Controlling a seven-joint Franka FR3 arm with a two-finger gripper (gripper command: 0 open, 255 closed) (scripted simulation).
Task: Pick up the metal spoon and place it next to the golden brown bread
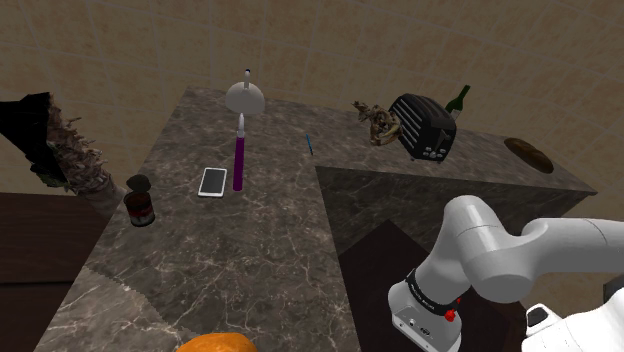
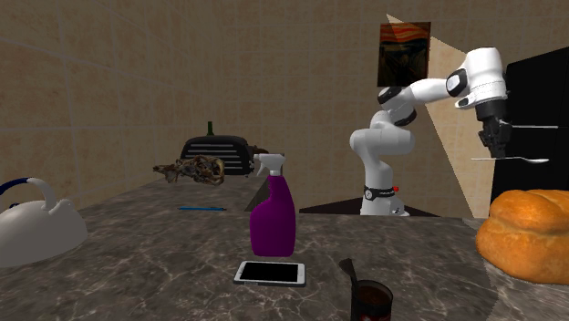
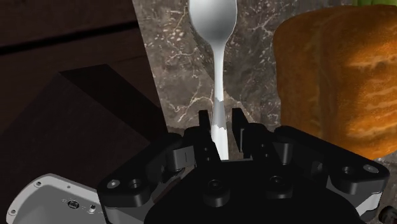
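Note:
My black gripper (image 2: 497, 151) hangs in the air above the counter's end, shut on a shiny metal spoon (image 2: 516, 160) that lies level and sticks out toward the second exterior view's right. In the wrist view the fingers (image 3: 203, 127) clasp the spoon's handle (image 3: 219, 95), and its bowl (image 3: 213, 19) points away from my hand over the dark marble counter (image 3: 172, 63). A golden brown bread loaf (image 3: 343, 70) sits on the counter just beside the spoon. The same loaf (image 2: 533, 232) lies below the gripper, and its top (image 1: 215, 343) shows at the shoulder view's bottom edge.
On the counter (image 1: 250, 250) stand a purple spray bottle (image 1: 239, 160), a white phone (image 1: 212, 182), an open can (image 1: 140, 200), a white kettle (image 2: 32, 228), a blue pen (image 1: 309, 143) and a black toaster (image 1: 424, 125). A dark flat loaf (image 1: 527, 152) lies at the far corner.

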